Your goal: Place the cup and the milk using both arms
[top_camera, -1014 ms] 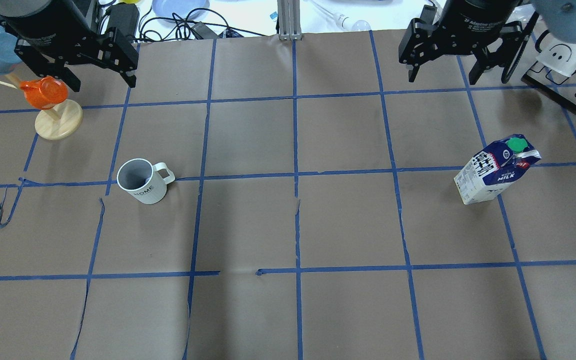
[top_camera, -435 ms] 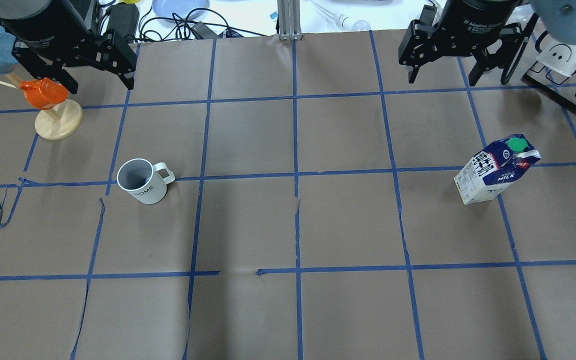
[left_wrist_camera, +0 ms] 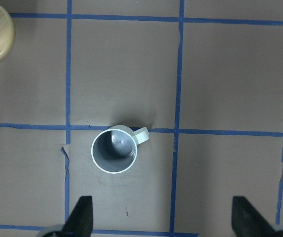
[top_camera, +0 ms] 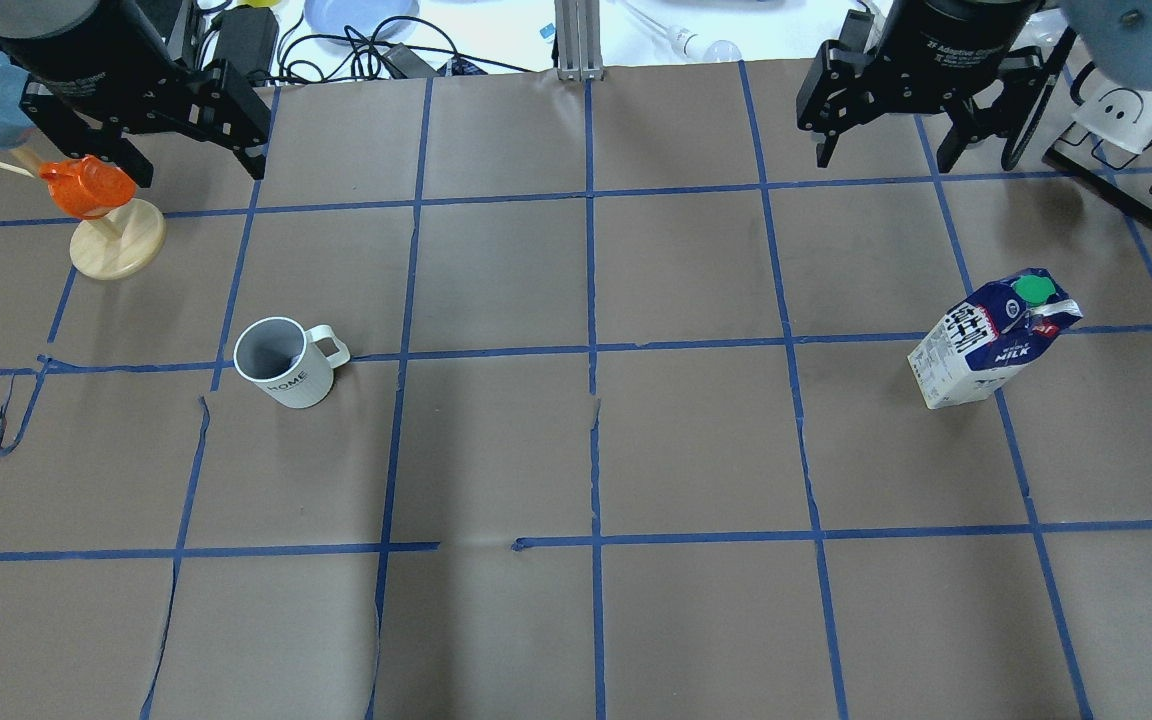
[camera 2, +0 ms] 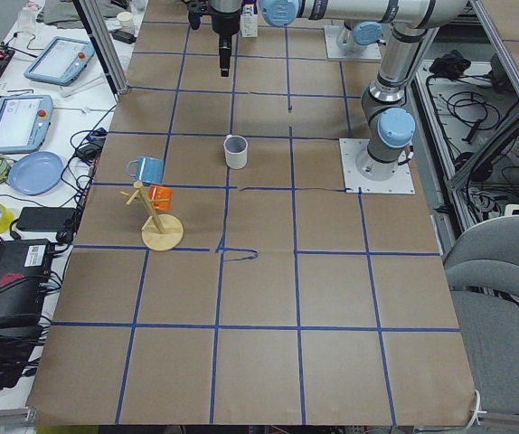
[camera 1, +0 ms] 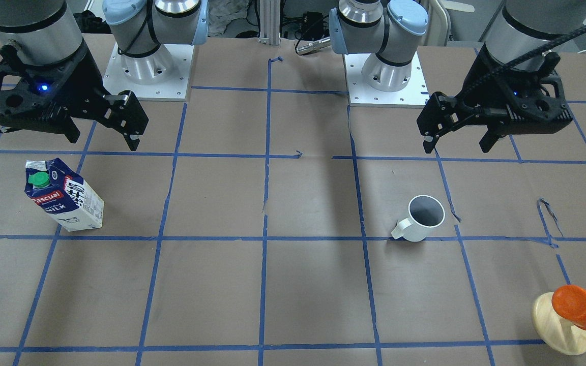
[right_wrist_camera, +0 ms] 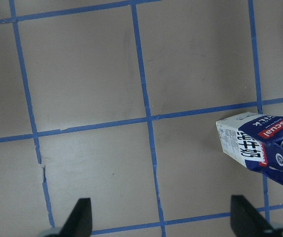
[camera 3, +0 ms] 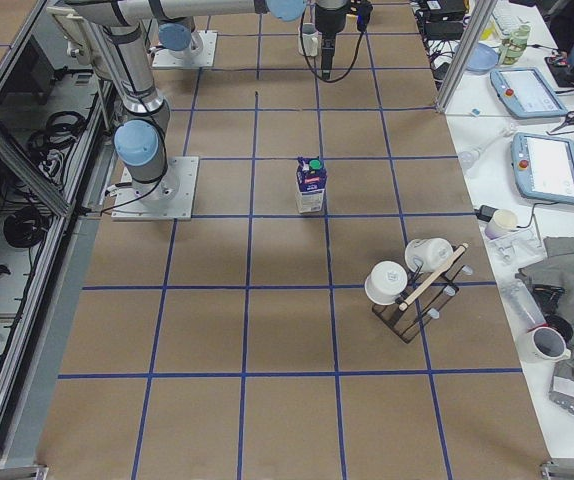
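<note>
You have the wooden mug stand (top_camera: 118, 245) at one end of the surface (top_camera: 576, 450), with an orange mug (top_camera: 88, 187) hung on it. The cup (top_camera: 284, 362) stands upright near that stand, nearer the robot, and its handle points away from the stand. The milk (top_camera: 991, 340) stands upright well apart from the stand, towards the opposite end, with its green cap on top. The left gripper (top_camera: 198, 168) hangs above the stand's half of the surface, spread wide and holding nothing. Its wrist view shows the cup below, clear of both fingers. The right gripper (top_camera: 884, 160) hovers far from the stand, on the milk's side, equally wide and empty. The carton sits off to one side in its wrist view.
</note>
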